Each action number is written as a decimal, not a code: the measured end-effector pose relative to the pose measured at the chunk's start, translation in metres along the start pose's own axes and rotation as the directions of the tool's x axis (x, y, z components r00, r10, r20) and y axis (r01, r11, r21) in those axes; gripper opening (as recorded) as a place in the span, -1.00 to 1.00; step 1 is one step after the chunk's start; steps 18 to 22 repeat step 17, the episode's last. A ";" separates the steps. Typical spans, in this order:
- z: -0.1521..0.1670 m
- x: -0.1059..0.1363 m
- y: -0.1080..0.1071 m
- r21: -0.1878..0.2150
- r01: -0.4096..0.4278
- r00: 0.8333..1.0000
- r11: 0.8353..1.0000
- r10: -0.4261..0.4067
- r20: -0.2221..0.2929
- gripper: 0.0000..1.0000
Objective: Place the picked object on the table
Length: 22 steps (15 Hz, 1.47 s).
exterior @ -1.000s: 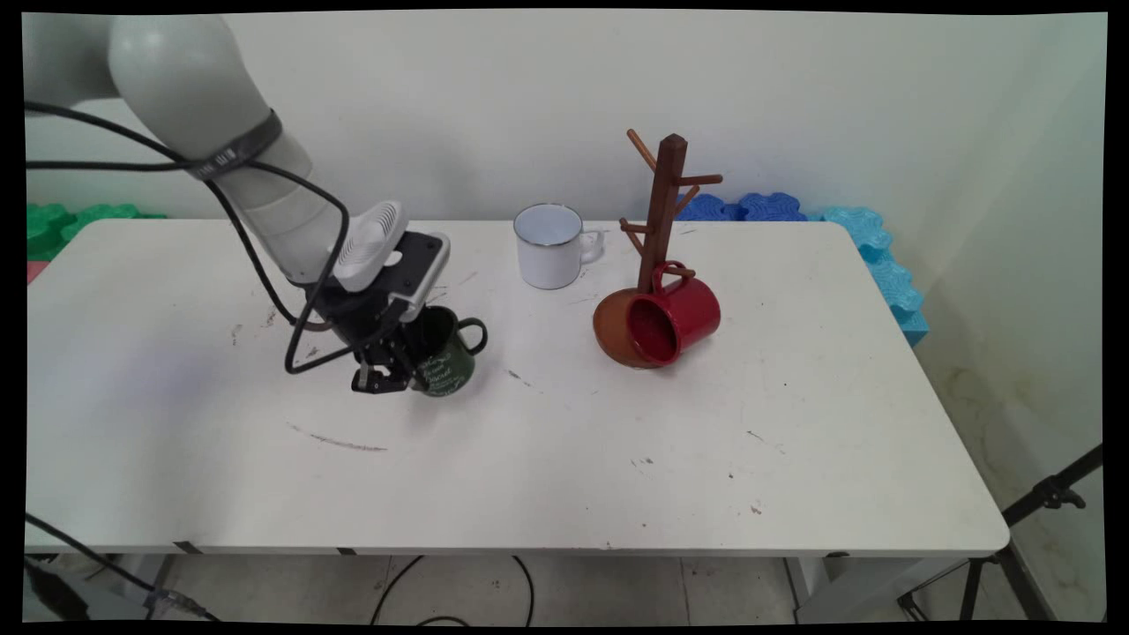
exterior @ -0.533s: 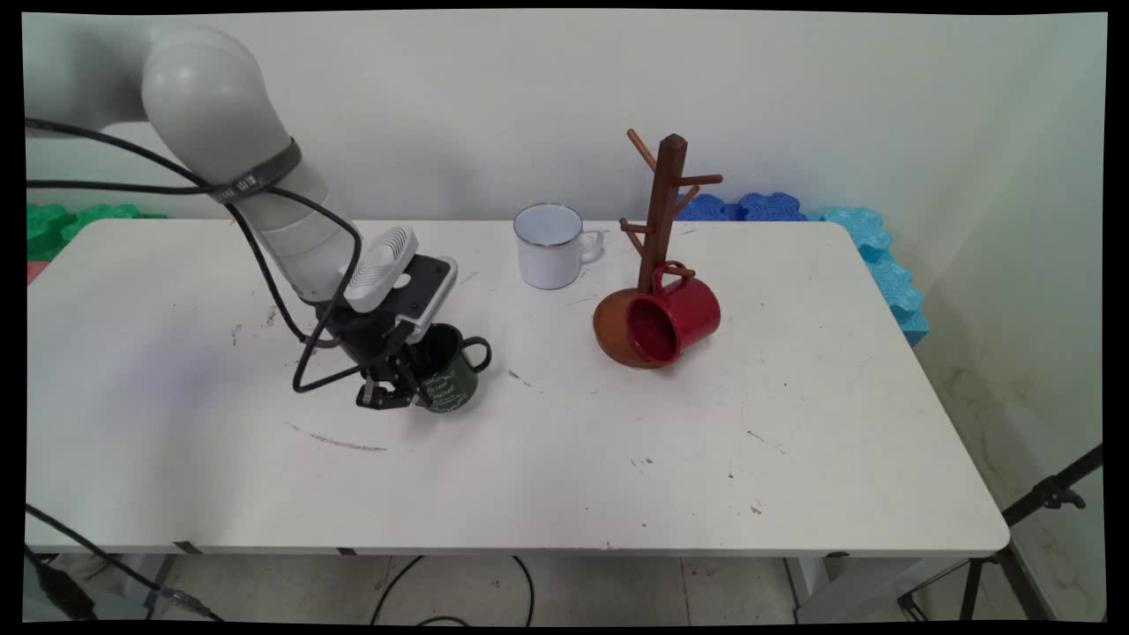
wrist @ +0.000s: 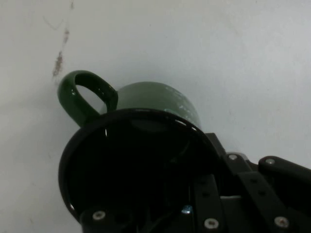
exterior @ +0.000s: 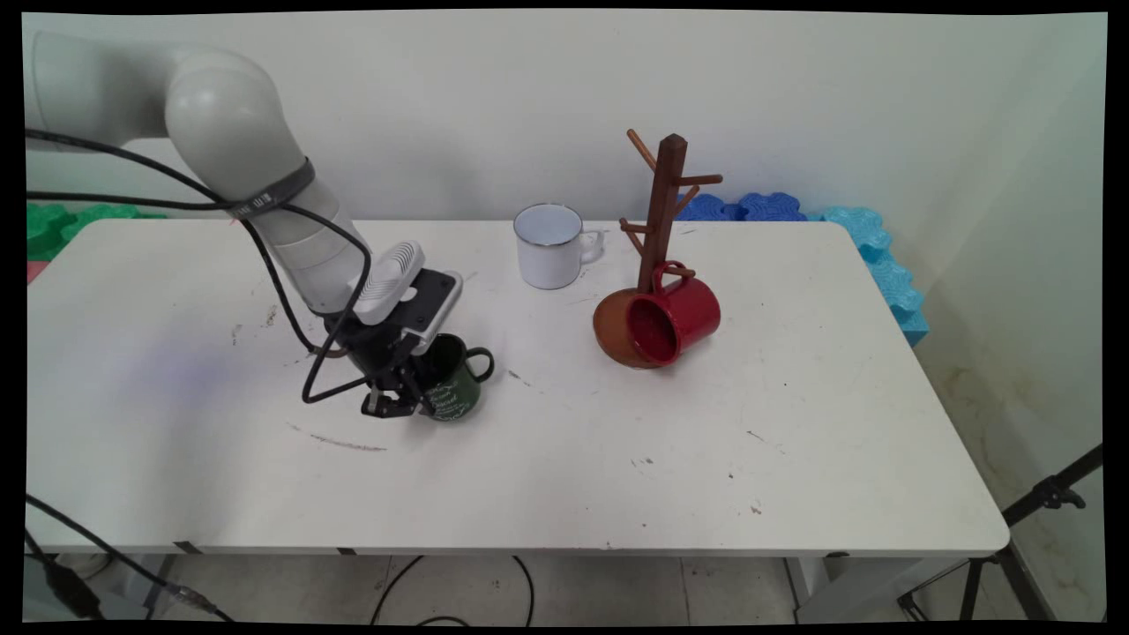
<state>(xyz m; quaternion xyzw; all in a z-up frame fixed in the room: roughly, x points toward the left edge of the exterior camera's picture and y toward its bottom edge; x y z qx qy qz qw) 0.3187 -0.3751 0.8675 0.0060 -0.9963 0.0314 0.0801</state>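
A dark green mug [exterior: 459, 390] with white lettering sits low over the white table [exterior: 564, 459], left of the middle. It is tilted, with its handle [exterior: 481, 362] pointing right. My gripper [exterior: 404, 399] is shut on the mug's left wall, one finger inside the rim and one outside. I cannot tell whether the mug's base touches the table. In the hand view the green mug [wrist: 160, 99] fills the middle. Its dark mouth faces the camera and its handle [wrist: 80, 94] is at the upper left. My gripper [wrist: 218, 165] clamps the rim at the lower right.
A white enamel mug [exterior: 549, 247] stands at the back centre. To its right is a brown wooden mug tree [exterior: 663, 207], with a red mug [exterior: 677, 317] hooked on its lowest peg, mouth toward the camera. Blue foam blocks [exterior: 878, 251] line the back right, green ones [exterior: 62, 225] the back left.
My gripper has carried the green mug a little to the right and down toward the table. The white mug, red mug and tree have not moved.
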 end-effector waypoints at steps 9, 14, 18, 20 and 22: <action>0.015 -0.003 -0.003 -0.003 0.004 1.000 1.000 -0.004 0.000 -1.00; 0.020 -0.002 -0.003 0.001 0.005 1.000 1.000 -0.005 -0.013 1.00; 0.019 0.000 -0.003 0.004 0.007 1.000 1.000 -0.006 -0.028 1.00; 0.019 0.000 -0.003 0.004 0.007 1.000 1.000 -0.006 -0.028 1.00; 0.019 0.000 -0.003 0.004 0.007 1.000 1.000 -0.006 -0.028 1.00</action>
